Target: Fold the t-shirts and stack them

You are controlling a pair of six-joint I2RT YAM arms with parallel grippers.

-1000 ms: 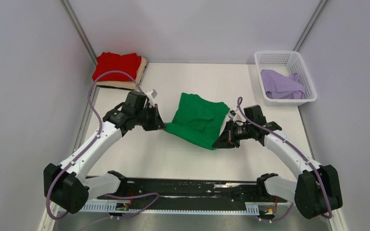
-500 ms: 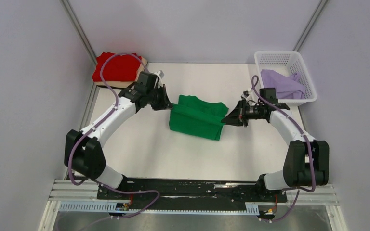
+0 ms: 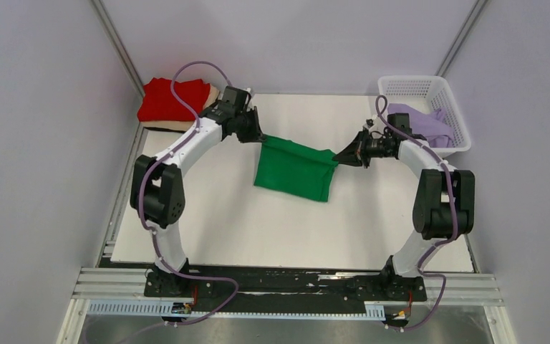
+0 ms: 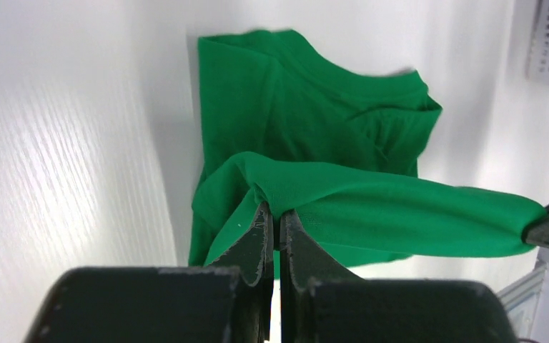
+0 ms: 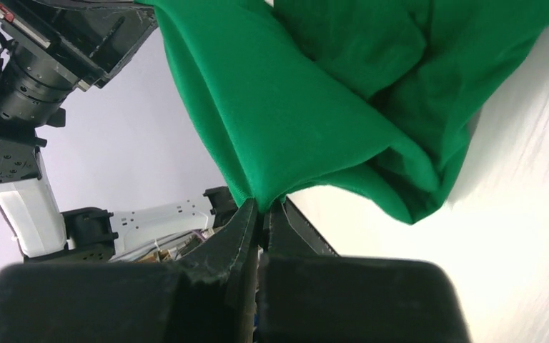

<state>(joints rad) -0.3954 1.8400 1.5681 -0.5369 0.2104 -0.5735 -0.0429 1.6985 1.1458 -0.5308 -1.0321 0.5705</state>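
Note:
The bright green t-shirt lies mid-table, its far edge lifted and stretched between both grippers. My left gripper is shut on its left corner, and in the left wrist view the gripper pinches the green cloth. My right gripper is shut on the right corner; in the right wrist view the gripper also grips the green t-shirt. A folded red t-shirt lies on a tan t-shirt at the back left. The pale lavender t-shirt lies in the basket.
The white lattice basket stands at the back right, close behind my right arm. Grey walls close in the table on the left, the back and the right. The black mounting rail runs along the near edge.
Both grippers have carried the green t-shirt's near edge away from me, over the shirt to the far side. The shirt now lies doubled over, with its held edge stretched taut between them.

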